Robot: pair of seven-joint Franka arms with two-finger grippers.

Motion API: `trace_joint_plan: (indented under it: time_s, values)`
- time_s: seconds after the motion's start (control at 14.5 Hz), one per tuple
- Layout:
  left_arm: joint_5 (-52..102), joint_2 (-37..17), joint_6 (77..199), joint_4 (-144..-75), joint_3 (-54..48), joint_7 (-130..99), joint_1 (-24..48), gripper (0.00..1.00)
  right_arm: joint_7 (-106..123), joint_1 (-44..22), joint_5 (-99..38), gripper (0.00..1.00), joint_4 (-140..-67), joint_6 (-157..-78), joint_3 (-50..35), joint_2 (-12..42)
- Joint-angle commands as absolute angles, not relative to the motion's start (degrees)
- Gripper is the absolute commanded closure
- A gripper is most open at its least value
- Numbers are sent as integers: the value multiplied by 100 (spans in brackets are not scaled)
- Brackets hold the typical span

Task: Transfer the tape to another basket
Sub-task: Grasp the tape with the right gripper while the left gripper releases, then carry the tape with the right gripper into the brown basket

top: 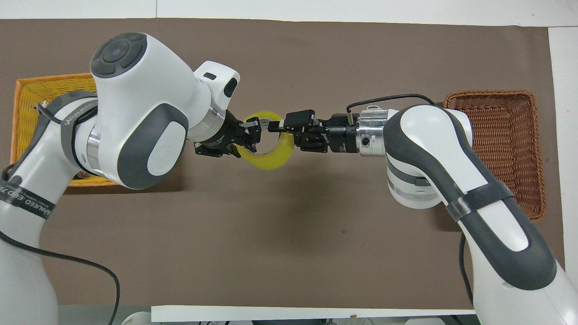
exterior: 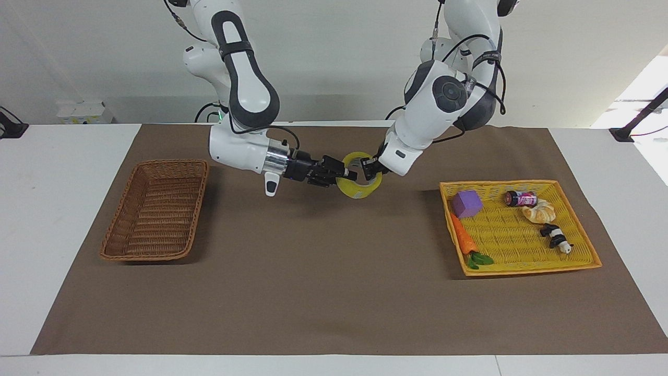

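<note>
The yellow tape (exterior: 360, 191) hangs in the air over the brown mat at the table's middle, between my two grippers. My left gripper (exterior: 369, 171) is opening on the rim toward the left arm's end. My right gripper (exterior: 342, 175) is shut on the rim toward the right arm's end. The overhead view shows the tape (top: 271, 160) with the left gripper (top: 250, 139) and the right gripper (top: 285, 135) on either side. The brown wicker basket (exterior: 154, 209) stands empty at the right arm's end and shows in the overhead view (top: 496, 135).
A bright yellow flat tray (exterior: 501, 183) at the left arm's end holds a purple cube (exterior: 467, 203), a toy carrot (exterior: 463, 237), a small can (exterior: 521, 198), a bread toy (exterior: 540, 211) and a panda toy (exterior: 556, 237). A brown mat covers the table.
</note>
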State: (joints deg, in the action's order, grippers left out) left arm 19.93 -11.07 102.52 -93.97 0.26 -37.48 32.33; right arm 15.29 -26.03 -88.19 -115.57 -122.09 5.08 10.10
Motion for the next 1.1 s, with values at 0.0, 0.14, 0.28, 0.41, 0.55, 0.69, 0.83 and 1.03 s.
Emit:
trace_joint_plan:
  time_s: [0.0, 0.14, 0.28, 0.41, 0.55, 0.69, 0.83, 1.03]
  values:
    - [1943, -792, 9250, -8844, 210, -3745, 2937, 1, 1591, -2522, -8710, 100, -11654, -12085, 501, 844]
    - [1925, -529, 8808, -8693, 324, -3613, 2542, 1, 1591, -2522, -8701, 100, -11646, -12085, 501, 844]
    - [1881, -265, 8632, -8718, 378, -3185, 1885, 1, 1591, -2435, -8475, 100, -11619, -12059, 518, 844]
    - [1444, -237, 8630, -8771, 378, -2430, 1225, 1, 1670, -1902, -7528, 100, -11374, -11622, 519, 896]
    - [1004, -229, 8578, -8798, 360, -1508, 644, 1, 1714, -1182, -6885, 100, -11137, -11059, 510, 949]
    - [643, -211, 8709, -8929, 378, -1169, 196, 0, 1993, -408, -6506, 100, -11005, -10532, 518, 984]
    - [527, -211, 8867, -8938, 378, -1204, -148, 0, 2267, 470, -5927, 100, -10777, -10005, 510, 1010]
    - [527, -185, 8860, -8991, 378, -1195, -553, 0, 3107, 1543, -5144, 100, -10573, -9432, 510, 1151]
